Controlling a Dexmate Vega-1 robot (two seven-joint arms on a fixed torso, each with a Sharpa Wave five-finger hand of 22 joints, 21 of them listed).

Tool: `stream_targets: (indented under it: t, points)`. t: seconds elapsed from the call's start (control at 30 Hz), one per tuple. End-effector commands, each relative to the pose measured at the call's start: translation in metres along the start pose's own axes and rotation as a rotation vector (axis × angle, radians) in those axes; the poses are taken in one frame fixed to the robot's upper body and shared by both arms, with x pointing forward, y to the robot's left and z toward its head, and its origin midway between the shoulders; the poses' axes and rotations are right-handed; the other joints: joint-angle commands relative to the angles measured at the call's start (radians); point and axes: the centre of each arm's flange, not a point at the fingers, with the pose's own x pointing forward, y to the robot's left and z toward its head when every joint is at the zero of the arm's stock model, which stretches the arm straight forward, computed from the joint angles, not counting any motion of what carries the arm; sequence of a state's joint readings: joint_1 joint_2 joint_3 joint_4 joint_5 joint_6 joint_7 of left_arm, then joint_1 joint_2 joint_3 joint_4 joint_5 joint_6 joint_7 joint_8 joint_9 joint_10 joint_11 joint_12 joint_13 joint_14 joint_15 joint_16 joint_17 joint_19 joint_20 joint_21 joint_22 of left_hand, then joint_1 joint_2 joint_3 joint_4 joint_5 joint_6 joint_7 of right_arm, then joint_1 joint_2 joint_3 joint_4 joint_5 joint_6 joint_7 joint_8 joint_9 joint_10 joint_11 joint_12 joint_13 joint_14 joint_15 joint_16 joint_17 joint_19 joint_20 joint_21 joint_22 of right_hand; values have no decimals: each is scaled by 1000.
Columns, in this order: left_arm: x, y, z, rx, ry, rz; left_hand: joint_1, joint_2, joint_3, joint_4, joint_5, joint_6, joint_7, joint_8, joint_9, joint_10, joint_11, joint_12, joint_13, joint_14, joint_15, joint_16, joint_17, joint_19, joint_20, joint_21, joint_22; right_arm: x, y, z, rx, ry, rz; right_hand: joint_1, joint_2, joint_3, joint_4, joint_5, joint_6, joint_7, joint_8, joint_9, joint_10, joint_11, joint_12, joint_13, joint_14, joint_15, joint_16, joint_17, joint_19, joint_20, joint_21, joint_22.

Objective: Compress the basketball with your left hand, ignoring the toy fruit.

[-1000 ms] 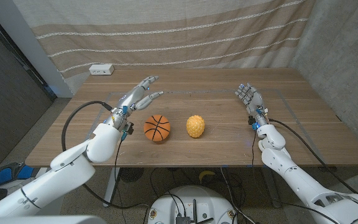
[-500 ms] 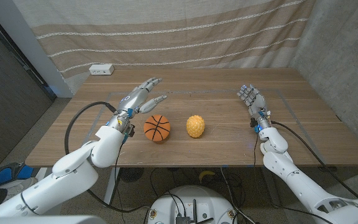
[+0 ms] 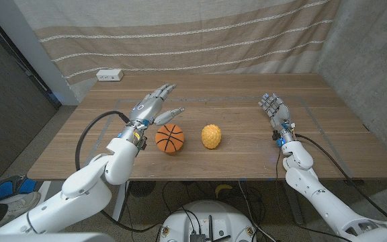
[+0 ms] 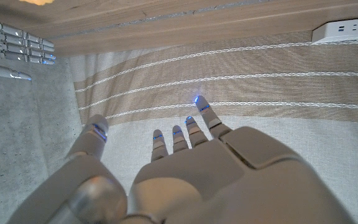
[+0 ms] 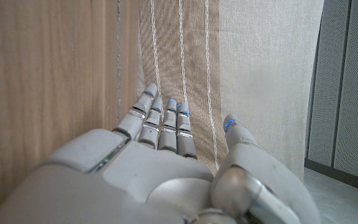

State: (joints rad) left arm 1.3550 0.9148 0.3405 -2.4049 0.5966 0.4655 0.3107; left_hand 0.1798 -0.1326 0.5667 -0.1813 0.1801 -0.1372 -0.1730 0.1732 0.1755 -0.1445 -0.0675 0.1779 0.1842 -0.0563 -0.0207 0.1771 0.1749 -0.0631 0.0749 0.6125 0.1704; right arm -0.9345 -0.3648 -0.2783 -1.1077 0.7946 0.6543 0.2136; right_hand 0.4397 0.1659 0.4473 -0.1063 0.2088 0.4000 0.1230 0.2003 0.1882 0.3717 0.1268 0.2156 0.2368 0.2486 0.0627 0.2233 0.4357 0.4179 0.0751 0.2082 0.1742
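Basketball first: a small orange rubber ball with black seams (image 3: 170, 138) sits on the wooden surface (image 3: 234, 158) near its front edge, left of middle. Just beside it to the right, apart from it, lies a yellow bumpy toy fruit (image 3: 211, 136), which is to be left alone. The left hand (image 3: 154, 105) hovers behind and to the left of the ball, fingers spread and holding nothing, not touching it. This looks like the approach step; nothing is compressed yet. Next, the hand would need to come over the ball and close around it, keeping clear of the fruit. The right hand (image 3: 275, 109) waits well apart on the right, fingers extended, empty. A white power strip (image 3: 109, 75) rests at the far left edge.
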Motion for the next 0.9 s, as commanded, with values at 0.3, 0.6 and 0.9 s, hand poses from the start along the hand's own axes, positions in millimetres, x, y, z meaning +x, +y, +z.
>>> stream_targets:
  t: [0.3,0.6,0.9]
  points:
    - [-7,-4,3,215,274,-86,35,-48,-52,11,26,-97,-14,9,7,-85,11,8,5,-60,25,8,7,-7,124,-55,1,-22,-9,1,0,-5,-18,-10,-3,-1,-6,2,14,3,3,3,11,1,5,1,13,-4,5,0,11,-1,6,4]
    - [-5,-8,2,208,287,-146,35,-50,-66,13,28,-118,-16,7,7,-93,13,10,5,-71,47,6,7,-6,137,-70,-2,-30,-11,1,-1,-9,-26,-13,-3,-2,-8,3,16,2,2,4,14,3,5,1,18,-3,6,-2,15,0,6,4]
    - [-4,-16,-3,165,281,-195,36,-51,-75,14,30,-124,-16,9,7,-103,17,9,6,-82,53,4,7,-9,138,-80,-2,-37,-13,1,-1,-13,-36,-15,-3,-3,-9,3,18,4,2,4,17,4,6,0,21,-2,8,-3,17,1,6,5]
